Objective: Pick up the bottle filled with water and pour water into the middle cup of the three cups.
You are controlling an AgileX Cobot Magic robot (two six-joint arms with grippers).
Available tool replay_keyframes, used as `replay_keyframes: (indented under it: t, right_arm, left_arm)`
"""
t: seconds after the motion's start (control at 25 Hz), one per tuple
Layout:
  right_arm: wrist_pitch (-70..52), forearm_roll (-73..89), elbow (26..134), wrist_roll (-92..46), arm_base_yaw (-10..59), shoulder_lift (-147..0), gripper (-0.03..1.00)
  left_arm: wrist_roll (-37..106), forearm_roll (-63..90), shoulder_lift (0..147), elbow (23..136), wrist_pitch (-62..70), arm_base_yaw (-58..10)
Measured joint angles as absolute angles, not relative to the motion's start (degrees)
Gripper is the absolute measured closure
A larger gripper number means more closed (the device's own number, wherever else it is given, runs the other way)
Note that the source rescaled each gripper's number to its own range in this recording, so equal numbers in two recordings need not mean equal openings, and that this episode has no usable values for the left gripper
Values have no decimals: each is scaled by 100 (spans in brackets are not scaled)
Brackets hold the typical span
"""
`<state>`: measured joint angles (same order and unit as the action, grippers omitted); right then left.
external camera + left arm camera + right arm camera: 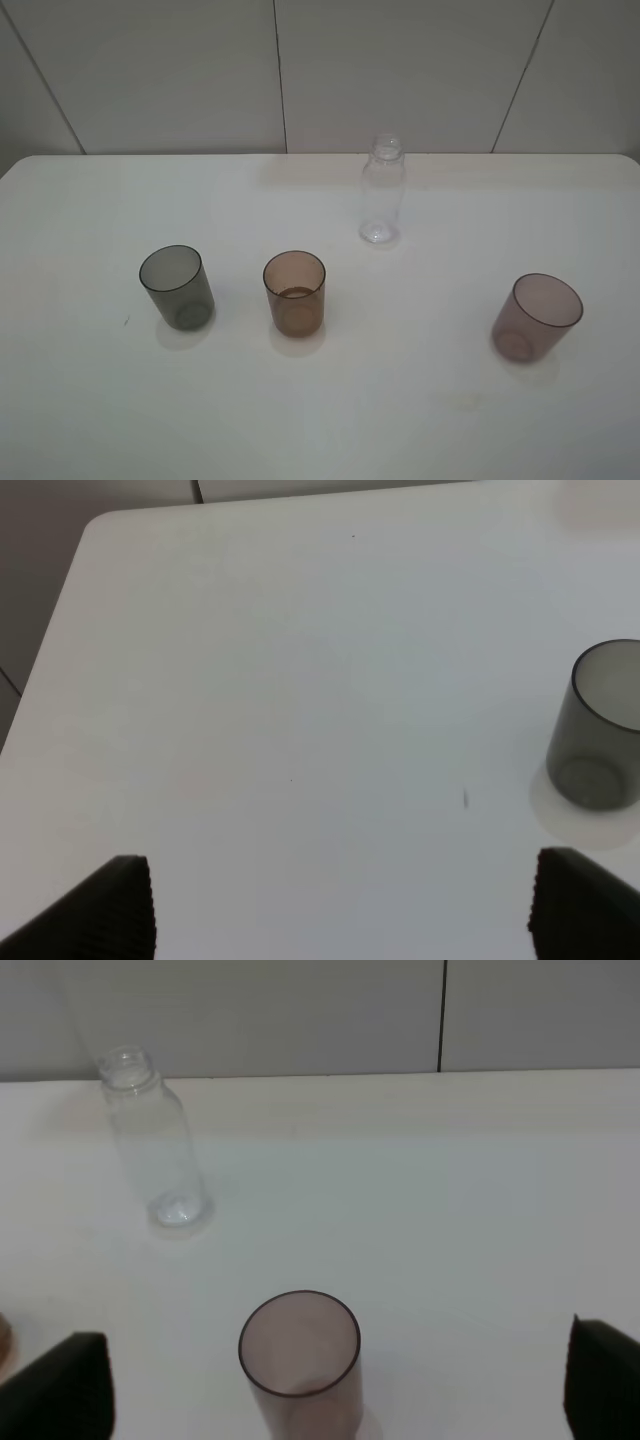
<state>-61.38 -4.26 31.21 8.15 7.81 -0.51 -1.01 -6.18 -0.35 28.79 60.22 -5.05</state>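
Standing upright toward the back of the white table (pixel 90 420), the bottle (pixel 382 192) is capless and apart from every cup, behind and slightly right of the middle cup (pixel 295 292). The water is not discernible through the clear plastic from the high view. The three cups stand upright in a loose row nearer the front: the smoky grey cup (pixel 176 286) on the left, the amber-brown middle cup near the centre, and the mauve-purple cup (pixel 537 317) well to the right and a little further forward. A darker band shows low inside the middle cup.

Neither arm appears in the high view. The left gripper (pixel 340 905) hovers over bare table with its two dark fingers spread wide and nothing between them; the grey cup sits just beside one finger (pixel 580 905). The right gripper (pixel 340 1390) is likewise spread to its full width and holds nothing; the mauve-purple cup stands beyond and below its fingers, and the bottle stands well beyond it, near the wall (pixel 300 1010)
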Motion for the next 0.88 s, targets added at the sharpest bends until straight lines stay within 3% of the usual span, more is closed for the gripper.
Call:
replay_keyframes:
  t: [0.88]
  right_arm:
    - [-6108,-287,2974,240,180,13,-3]
  left_arm:
    - [-101,-618,-35,2879,6022,-505]
